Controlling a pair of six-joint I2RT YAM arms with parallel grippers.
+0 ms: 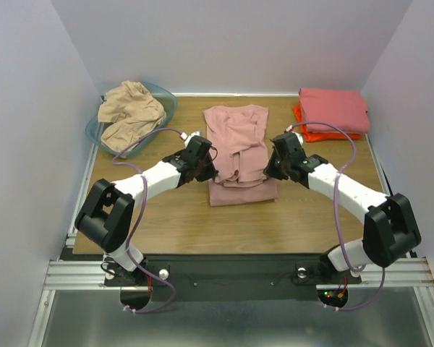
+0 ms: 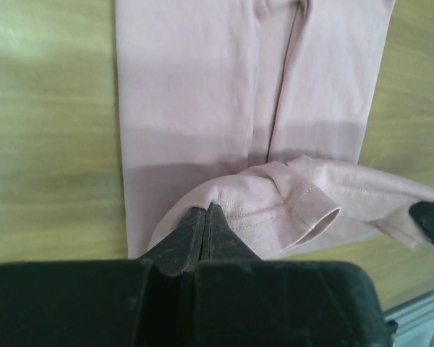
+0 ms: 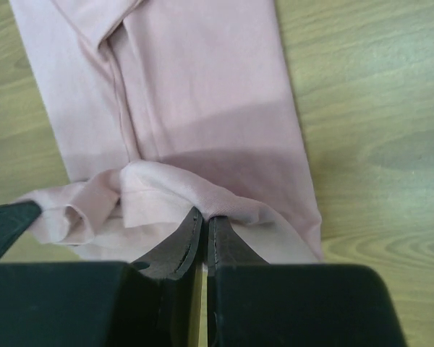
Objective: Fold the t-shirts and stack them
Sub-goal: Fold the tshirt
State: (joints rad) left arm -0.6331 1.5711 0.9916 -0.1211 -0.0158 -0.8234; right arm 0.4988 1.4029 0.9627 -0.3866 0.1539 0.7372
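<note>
The dusty pink t-shirt (image 1: 235, 137) lies lengthwise in the middle of the wooden table, folded into a narrow strip. My left gripper (image 1: 206, 168) is shut on its near left corner (image 2: 239, 199) and lifts it. My right gripper (image 1: 271, 168) is shut on its near right corner (image 3: 224, 199) and lifts it too. The raised hem sags between them over the flat part of the shirt (image 2: 202, 87). The coral pink t-shirt (image 1: 334, 107) lies folded on the bright orange t-shirt (image 1: 325, 134) at the far right. The tan-beige t-shirt (image 1: 130, 112) lies crumpled in the basket.
The translucent teal basket (image 1: 168, 100) stands at the far left corner. White walls close in the table on three sides. Bare wood (image 1: 224, 228) lies between the shirt and the arm bases.
</note>
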